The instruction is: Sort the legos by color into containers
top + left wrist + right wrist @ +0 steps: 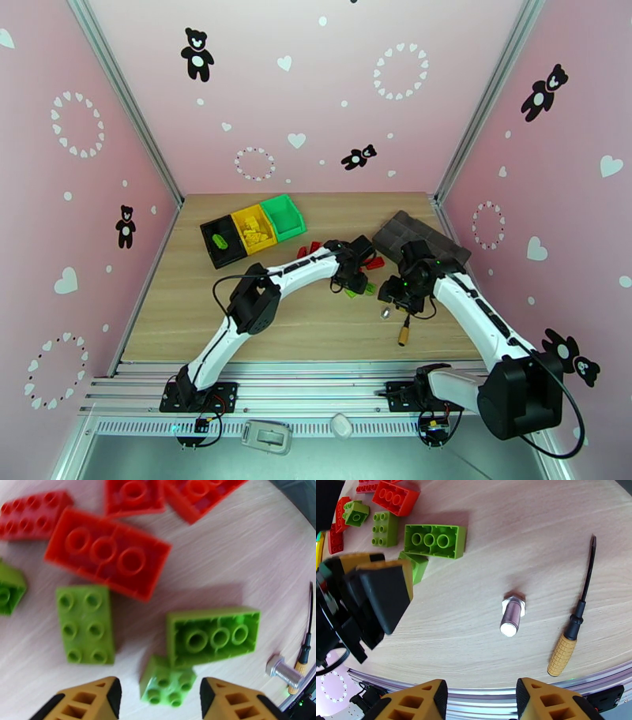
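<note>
Several red and light green legos lie loose mid-table. My left gripper hangs open just over them, a small green brick between its fingertips, untouched. Close by lie an upturned green brick, a green studded brick and a large red brick. From above, the left gripper is over the pile and the right gripper just right of it. My right gripper is open and holds nothing. The black, yellow and green containers stand at the back left.
A steel bolt and a yellow-handled screwdriver lie right of the bricks, under the right gripper. A flat dark grey tray sits at the back right. Yellow bricks lie in the yellow container, something green in the black one.
</note>
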`<act>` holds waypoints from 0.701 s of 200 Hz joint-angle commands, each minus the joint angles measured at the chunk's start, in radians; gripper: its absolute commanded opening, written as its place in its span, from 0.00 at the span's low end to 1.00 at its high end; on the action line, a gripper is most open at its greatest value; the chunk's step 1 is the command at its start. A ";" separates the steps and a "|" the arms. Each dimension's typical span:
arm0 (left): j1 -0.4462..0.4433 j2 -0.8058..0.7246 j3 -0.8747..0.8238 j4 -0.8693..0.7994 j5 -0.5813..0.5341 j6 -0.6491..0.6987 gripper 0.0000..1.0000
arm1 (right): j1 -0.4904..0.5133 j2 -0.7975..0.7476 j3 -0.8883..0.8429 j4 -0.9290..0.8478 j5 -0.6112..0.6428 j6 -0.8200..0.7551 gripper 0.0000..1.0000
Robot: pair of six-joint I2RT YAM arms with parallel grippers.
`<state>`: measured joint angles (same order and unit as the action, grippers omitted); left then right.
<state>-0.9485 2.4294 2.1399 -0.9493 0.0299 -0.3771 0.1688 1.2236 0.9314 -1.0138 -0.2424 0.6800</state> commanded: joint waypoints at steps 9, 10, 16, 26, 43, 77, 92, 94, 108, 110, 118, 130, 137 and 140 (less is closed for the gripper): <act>-0.019 0.057 0.059 -0.077 -0.054 0.029 0.57 | -0.007 -0.028 -0.008 -0.035 -0.012 0.002 0.51; -0.019 0.058 0.059 -0.077 -0.056 0.027 0.57 | -0.007 -0.028 -0.008 -0.035 -0.011 0.002 0.51; -0.018 0.061 0.061 -0.078 -0.059 0.027 0.57 | -0.008 -0.028 -0.008 -0.035 -0.012 0.003 0.51; -0.019 0.065 0.063 -0.082 -0.066 0.027 0.57 | -0.009 -0.028 -0.006 -0.034 -0.014 0.003 0.51; -0.019 0.069 0.062 -0.088 -0.073 0.027 0.55 | -0.010 -0.027 -0.006 -0.034 -0.016 0.002 0.51; -0.019 0.066 0.058 -0.093 -0.095 0.023 0.47 | -0.011 -0.027 -0.006 -0.028 -0.022 0.003 0.51; -0.020 0.055 0.061 -0.091 -0.098 0.021 0.44 | -0.011 -0.025 -0.005 -0.025 -0.026 0.004 0.51; -0.020 0.054 0.061 -0.092 -0.098 0.021 0.44 | -0.011 -0.025 -0.005 -0.024 -0.028 0.005 0.51; -0.020 0.036 0.061 -0.089 -0.105 0.016 0.39 | -0.011 -0.024 -0.005 -0.012 -0.042 0.003 0.51; -0.020 0.033 0.059 -0.089 -0.107 0.016 0.39 | -0.011 -0.024 -0.006 -0.008 -0.046 0.003 0.51; -0.020 0.019 0.055 -0.088 -0.109 0.013 0.37 | -0.012 -0.023 -0.007 0.007 -0.064 0.006 0.51; -0.021 -0.006 0.042 -0.081 -0.112 0.011 0.33 | -0.011 -0.018 -0.013 0.041 -0.100 0.014 0.51; -0.019 -0.024 0.030 -0.075 -0.110 0.012 0.31 | -0.011 -0.014 -0.017 0.064 -0.122 0.022 0.51; -0.017 -0.032 0.026 -0.072 -0.109 0.011 0.30 | -0.010 -0.010 -0.018 0.073 -0.130 0.026 0.51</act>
<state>-0.9657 2.4798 2.1792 -1.0183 -0.0570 -0.3622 0.1612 1.2167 0.9306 -1.0019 -0.2989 0.6823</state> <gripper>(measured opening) 0.354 0.510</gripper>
